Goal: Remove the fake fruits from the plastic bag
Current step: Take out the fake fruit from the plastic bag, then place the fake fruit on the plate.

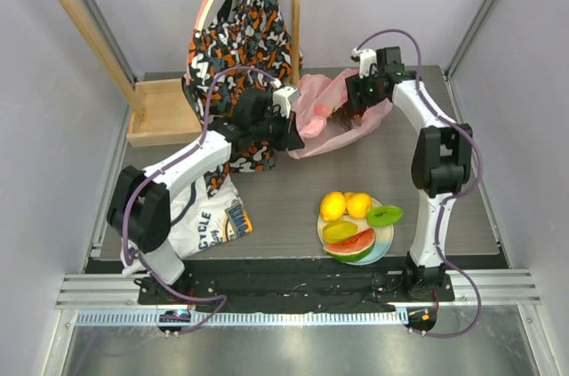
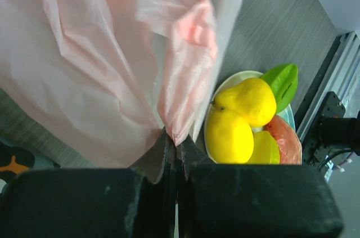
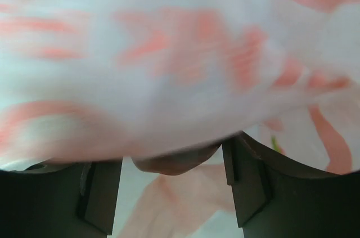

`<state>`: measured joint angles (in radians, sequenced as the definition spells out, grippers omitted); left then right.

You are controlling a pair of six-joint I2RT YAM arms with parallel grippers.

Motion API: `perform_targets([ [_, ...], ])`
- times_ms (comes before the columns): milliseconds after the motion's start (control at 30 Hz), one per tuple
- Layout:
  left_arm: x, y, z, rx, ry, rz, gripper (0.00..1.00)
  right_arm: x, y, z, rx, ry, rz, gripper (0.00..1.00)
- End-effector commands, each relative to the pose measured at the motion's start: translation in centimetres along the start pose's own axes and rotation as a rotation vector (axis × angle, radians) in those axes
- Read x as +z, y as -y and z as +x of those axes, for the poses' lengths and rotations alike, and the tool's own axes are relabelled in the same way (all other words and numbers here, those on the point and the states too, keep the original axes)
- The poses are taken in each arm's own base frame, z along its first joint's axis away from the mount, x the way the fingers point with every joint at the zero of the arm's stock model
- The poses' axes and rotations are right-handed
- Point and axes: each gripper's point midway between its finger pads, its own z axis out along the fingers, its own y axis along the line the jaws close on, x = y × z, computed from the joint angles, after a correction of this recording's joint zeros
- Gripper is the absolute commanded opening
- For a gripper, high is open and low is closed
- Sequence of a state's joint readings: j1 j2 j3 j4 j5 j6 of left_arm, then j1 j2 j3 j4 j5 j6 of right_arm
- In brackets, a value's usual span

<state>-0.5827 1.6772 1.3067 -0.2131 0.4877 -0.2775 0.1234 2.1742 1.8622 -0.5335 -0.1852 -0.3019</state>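
The pink plastic bag (image 1: 322, 116) lies crumpled at the table's back middle. My left gripper (image 1: 290, 130) is shut on its left edge; the left wrist view shows the jaws pinching a fold of the bag (image 2: 112, 52). My right gripper (image 1: 359, 106) is at the bag's right side, with the bag (image 3: 169, 69) draped over it and a brownish fruit (image 3: 175, 162) gripped between its fingers. Something dark red (image 1: 343, 115) shows through the bag. On the plate (image 1: 388, 239) lie two lemons (image 1: 332, 205), a green piece (image 1: 384, 214) and a watermelon slice (image 1: 352, 246).
A patterned garment (image 1: 242, 34) hangs on a wooden rack (image 1: 160, 118) at the back left. A folded white T-shirt (image 1: 210, 221) lies at the front left. The plate (image 2: 232, 82) with lemons (image 2: 228, 135) shows in the left wrist view.
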Motion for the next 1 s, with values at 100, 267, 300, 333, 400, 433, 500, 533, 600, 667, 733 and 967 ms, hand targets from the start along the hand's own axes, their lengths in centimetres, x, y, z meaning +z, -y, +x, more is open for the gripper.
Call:
perform_targets([
  [100,0.5,0.1,-4.0,0.043,0.093,-0.022,0.0,-14.3,-7.3,-6.8,0.016,0.248,-0.288,0.32],
  [267,0.8,-1.1,-5.4,0.013,0.126,-0.086,0.0,-18.3,-9.9,-4.6,-0.014,0.22,-0.388,0.32],
  [300,0.9,-1.2,-5.8,-0.016,0.135,-0.093,0.0,-18.9,-10.5,-4.3,-0.049,0.222,-0.422,0.32],
  [333,0.8,-1.8,-6.6,-0.028,0.156,-0.1,0.0,-19.6,-11.3,-3.1,-0.054,0.182,-0.453,0.32],
  [400,0.8,-2.2,-7.5,-0.038,0.172,-0.105,0.0,-21.2,-12.3,-1.0,-0.113,0.123,-0.497,0.32],
  [433,0.5,-2.2,-8.7,-0.032,0.188,-0.106,0.0,-22.0,-12.3,-0.4,-0.15,0.108,-0.502,0.31],
  [500,0.6,-2.7,-9.5,-0.02,0.196,-0.114,0.0,-24.4,-12.9,2.0,-0.288,0.062,-0.528,0.31],
  [533,0.2,-2.7,-10.4,-0.008,0.215,-0.118,0.0,-25.3,-13.0,3.2,-0.346,0.037,-0.535,0.31],
  [600,0.3,-3.3,-10.8,-0.004,0.22,-0.134,0.0,-28.5,-13.6,6.2,-0.484,-0.004,-0.555,0.31],
  [667,0.2,-3.4,-11.0,0.009,0.221,-0.138,0.0,-29.3,-13.0,9.4,-0.697,-0.043,-0.556,0.3],
  [733,0.2,-3.5,-10.7,0.012,0.215,-0.142,0.0,-30.5,-13.2,12.8,-0.899,-0.06,-0.575,0.3],
  [967,-0.7,-3.3,-9.4,0.048,0.189,-0.144,0.0,-30.1,-14.3,21.1,-1.509,0.004,-0.677,0.32],
])
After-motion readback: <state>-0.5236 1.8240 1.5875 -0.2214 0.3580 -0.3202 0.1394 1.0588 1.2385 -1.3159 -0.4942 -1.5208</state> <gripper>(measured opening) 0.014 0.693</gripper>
